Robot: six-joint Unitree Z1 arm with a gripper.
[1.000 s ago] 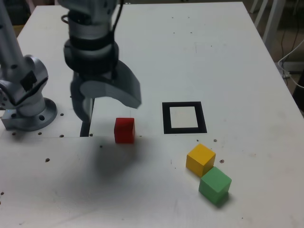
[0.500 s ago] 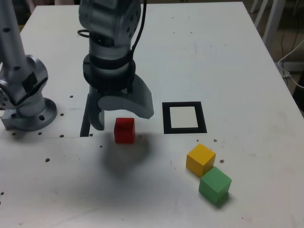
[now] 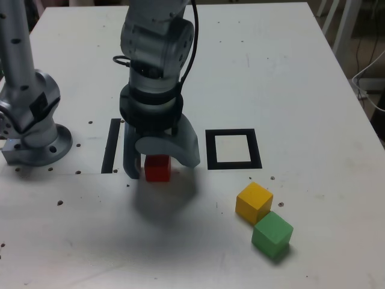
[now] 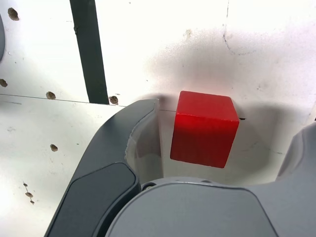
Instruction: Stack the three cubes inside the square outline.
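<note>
My gripper [image 3: 167, 171] stands apart around the red cube [image 3: 157, 168], presumably so the jaws can close on its sides. The square [image 3: 233, 149] holds nothing, so I judge red goes first; yellow [image 3: 254, 203] and green [image 3: 272, 234] sit nearby.

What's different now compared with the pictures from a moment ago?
The grey gripper has moved towards the exterior view's right and come down, so its open jaws now stand on either side of the small red cube. Nothing has been gripped or let go. The red cube, yellow cube and green cube stayed put.
</note>
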